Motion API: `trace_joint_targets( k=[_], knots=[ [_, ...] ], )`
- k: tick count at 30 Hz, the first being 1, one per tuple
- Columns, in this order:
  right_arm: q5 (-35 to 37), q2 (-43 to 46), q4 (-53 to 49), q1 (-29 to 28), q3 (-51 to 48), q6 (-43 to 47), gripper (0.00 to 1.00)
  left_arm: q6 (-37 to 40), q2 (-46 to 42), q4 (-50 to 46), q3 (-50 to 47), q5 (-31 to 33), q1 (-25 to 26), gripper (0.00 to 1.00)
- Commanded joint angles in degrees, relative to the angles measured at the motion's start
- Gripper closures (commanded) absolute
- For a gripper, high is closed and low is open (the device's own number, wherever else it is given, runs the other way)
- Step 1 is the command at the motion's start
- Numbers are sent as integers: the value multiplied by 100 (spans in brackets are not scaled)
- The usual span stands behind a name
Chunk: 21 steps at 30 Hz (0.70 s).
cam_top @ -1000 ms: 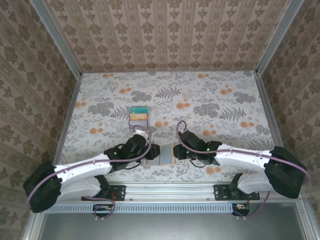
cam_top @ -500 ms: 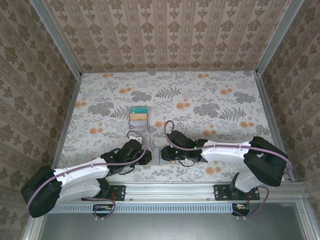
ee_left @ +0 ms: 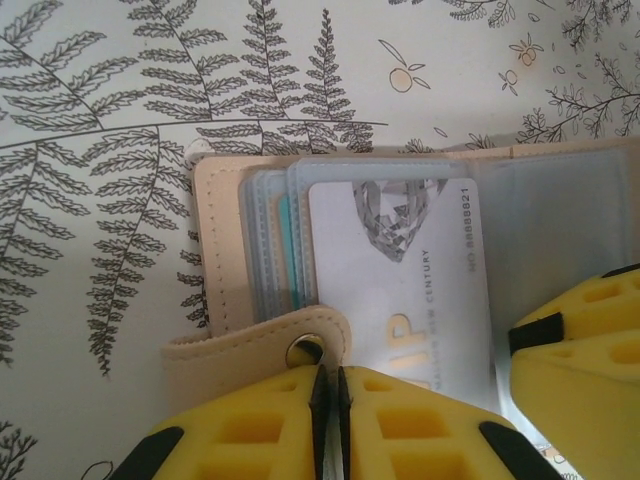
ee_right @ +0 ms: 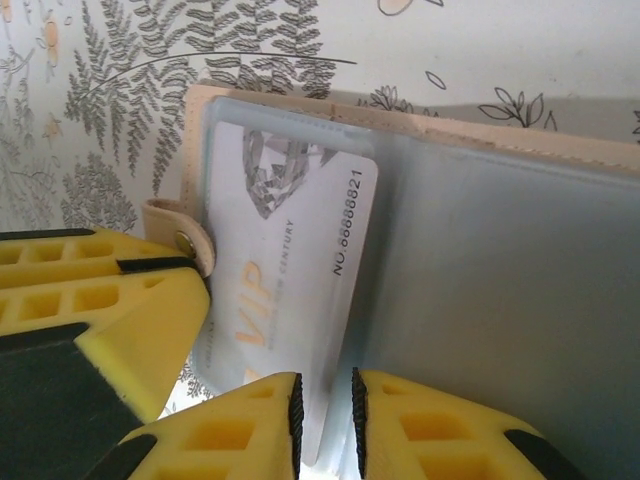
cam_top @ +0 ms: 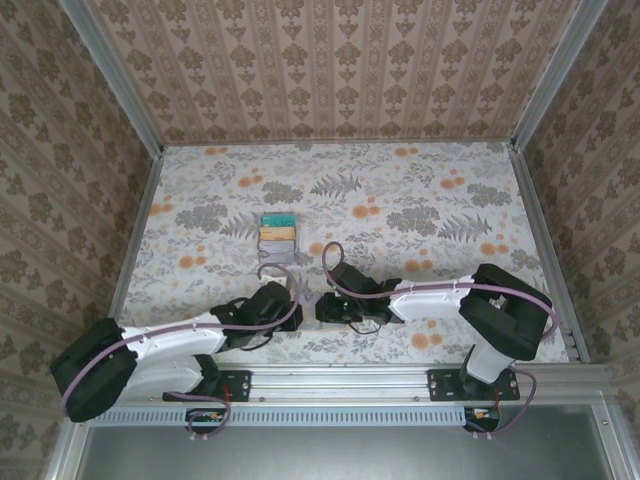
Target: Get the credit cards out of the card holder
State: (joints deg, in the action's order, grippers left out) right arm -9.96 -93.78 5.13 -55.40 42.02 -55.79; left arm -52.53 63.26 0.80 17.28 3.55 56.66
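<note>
**Since thin plastic slips, pinch the end and draw straight**

As I look down from the top camera, my left gripper [cam_top: 297,316] and right gripper [cam_top: 322,309] meet tip to tip by the middle of the tabletop's [cam_top: 450,190] near edge. What lies between them is too covered to read. Farther in, left of centre, three loose credit cards [cam_top: 277,234], teal, yellow and grey, lie well apart from the arms.

On the left wrist camera the card holder [ee_left: 215,250] lies open, with a tan rim and grey-blue clear sleeves [ee_left: 560,220]. A pale VIP card [ee_left: 400,250] sits in the front sleeve. A teal edge [ee_left: 285,240] shows in a sleeve behind it, so I judge at least two are left to pull. The closure strap [ee_left: 230,352] runs across right at my left fingertips [ee_left: 250,420]. They are pressed almost together with a pale sliver in the slit, which I take as a nip on the holder by its strap.

On the right wrist camera my right fingers [ee_right: 240,425] stand a narrow gap apart with the VIP card's near end between them, not yet pinching it.

The card should be light, stiff and slick, so the exposed short end is the place to hold it, drawn straight along the sleeve. The holder looks soft and light, and unless it is pinned it would likely ride along.
</note>
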Motion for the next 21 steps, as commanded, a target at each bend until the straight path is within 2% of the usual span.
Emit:
trace_joint_targets(
  k=[1, 9, 19, 21],
  knots=[
    [-129, -142, 89, -8, 153, -139, 76, -133, 169, -309, -40, 119, 91, 86],
    [69, -44, -6, 20, 31, -242, 76, -196, 11, -415, -99, 207, 123, 86],
    [-393, -286, 641, 99, -54, -403, 79, -232, 54, -348, -111, 207, 173, 89],
    [-386, -271, 614, 101, -62, -405, 83, -248, 51, -361, -104, 213, 183, 90]
  ],
)
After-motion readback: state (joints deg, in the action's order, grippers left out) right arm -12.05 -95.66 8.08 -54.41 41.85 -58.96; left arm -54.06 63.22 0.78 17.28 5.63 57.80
